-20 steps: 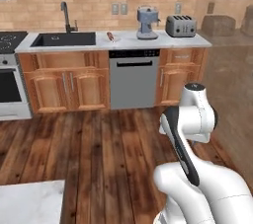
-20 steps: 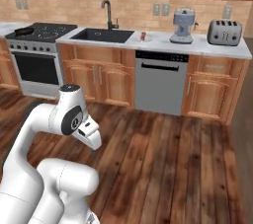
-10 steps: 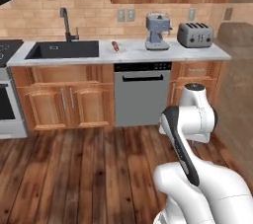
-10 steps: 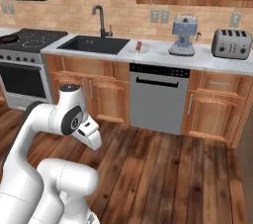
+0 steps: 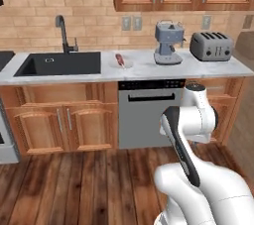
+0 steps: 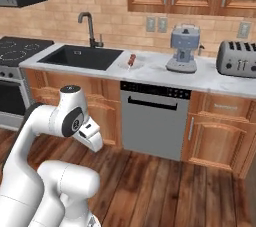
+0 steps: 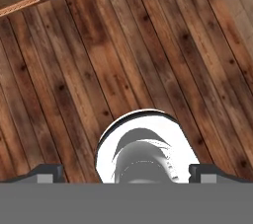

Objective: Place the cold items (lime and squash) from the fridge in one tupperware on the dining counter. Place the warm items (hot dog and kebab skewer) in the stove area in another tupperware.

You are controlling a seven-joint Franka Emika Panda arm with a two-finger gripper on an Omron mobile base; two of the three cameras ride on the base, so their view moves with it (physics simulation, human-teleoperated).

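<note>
A small reddish elongated item (image 5: 120, 60) lies on the pale counter between the sink and the coffee machine, also seen from the right base view (image 6: 132, 60). It is the kebab skewer. My gripper (image 7: 131, 174) points down at the wooden floor, open, with nothing between its fingertips (image 7: 49, 172). The arm is folded close over the base, well short of the counter. Lime, squash, fridge and tupperware are out of view.
A black sink (image 5: 57, 64) with a faucet, a coffee machine (image 5: 168, 44) and a toaster (image 5: 212, 45) stand on the counter (image 5: 144, 70). A dishwasher (image 5: 151, 115) sits below it. The stove (image 6: 15, 51) is at the left. Wooden floor lies between base and cabinets.
The whole picture has shifted: the base has driven closer to the counter, which now looms larger. The arm keeps its folded pose and the gripper stays open.
</note>
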